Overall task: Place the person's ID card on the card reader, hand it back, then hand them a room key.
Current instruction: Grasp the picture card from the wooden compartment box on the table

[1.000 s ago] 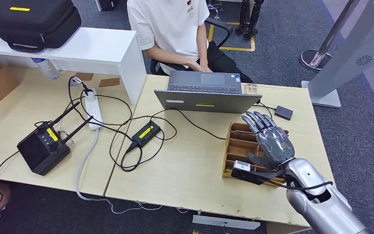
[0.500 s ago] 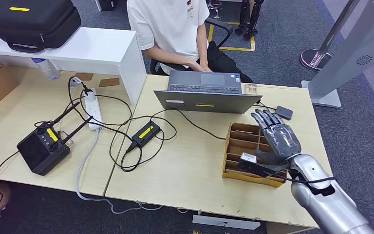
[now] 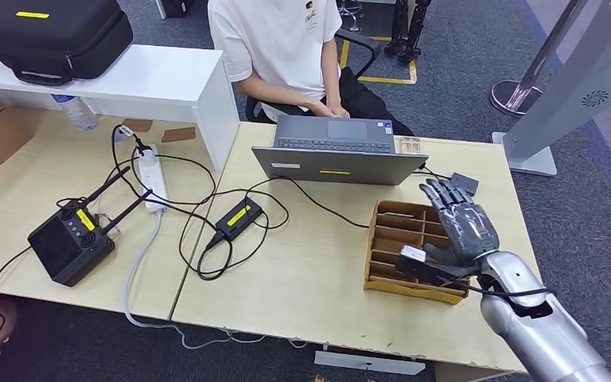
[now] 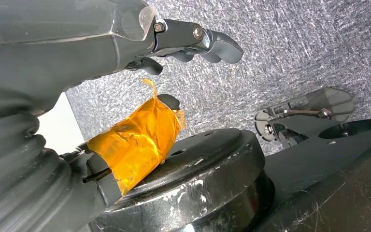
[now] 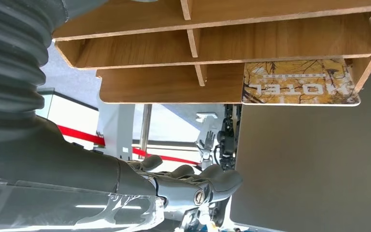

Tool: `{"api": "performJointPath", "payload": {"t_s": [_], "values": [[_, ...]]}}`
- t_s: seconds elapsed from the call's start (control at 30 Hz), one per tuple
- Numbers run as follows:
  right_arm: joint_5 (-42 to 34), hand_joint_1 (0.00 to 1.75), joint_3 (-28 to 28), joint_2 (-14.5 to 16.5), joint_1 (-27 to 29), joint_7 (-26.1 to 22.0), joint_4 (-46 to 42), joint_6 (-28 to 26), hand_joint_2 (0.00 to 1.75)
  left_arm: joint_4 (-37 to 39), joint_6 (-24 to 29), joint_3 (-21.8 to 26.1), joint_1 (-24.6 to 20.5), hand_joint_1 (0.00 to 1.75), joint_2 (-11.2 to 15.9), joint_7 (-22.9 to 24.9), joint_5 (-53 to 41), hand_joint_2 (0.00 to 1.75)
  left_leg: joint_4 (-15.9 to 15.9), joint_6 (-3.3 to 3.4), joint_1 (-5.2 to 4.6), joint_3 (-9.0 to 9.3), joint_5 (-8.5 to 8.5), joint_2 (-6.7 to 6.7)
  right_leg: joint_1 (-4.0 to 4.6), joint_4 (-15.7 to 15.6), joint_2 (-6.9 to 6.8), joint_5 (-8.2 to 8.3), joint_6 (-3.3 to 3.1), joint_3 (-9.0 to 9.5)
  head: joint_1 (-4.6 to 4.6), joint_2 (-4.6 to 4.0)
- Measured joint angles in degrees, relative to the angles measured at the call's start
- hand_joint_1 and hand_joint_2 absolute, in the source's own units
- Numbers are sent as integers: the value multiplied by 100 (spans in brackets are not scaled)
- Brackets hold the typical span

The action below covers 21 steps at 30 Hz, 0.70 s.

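My right hand (image 3: 463, 223) hovers with its fingers spread over the right side of a wooden slotted tray (image 3: 394, 239) and holds nothing. The small black card reader (image 3: 463, 184) lies just beyond its fingertips. In the right wrist view a yellow hotel key card (image 5: 300, 82) stands in one slot of the tray (image 5: 174, 53), apart from my right hand (image 5: 174, 181). A small card-like thing (image 3: 410, 145) lies by the laptop's right corner, too small to tell which card. My left hand (image 4: 101, 43) hangs over grey carpet, fingers (image 4: 212, 41) extended and empty.
A person (image 3: 278, 48) in a white shirt sits behind an open laptop (image 3: 338, 155) across the desk. Cables, a power brick (image 3: 239, 215) and a power strip (image 3: 153, 179) lie left of the tray. A black radio box (image 3: 71, 243) is at the far left.
My right hand has moved to the right and farther away across the tray, toward the card reader. Nothing else has shifted.
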Motion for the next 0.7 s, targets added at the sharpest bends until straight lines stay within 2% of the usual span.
{"api": "performJointPath", "payload": {"t_s": [0.7], "values": [[-100,0,123,79,-62,-42,-482,161,175,0,2,0,-1,0,0,33,-6,175,0,0,0,-1,0,-2,0,1,-2,-1,0,0,1,0]]}}
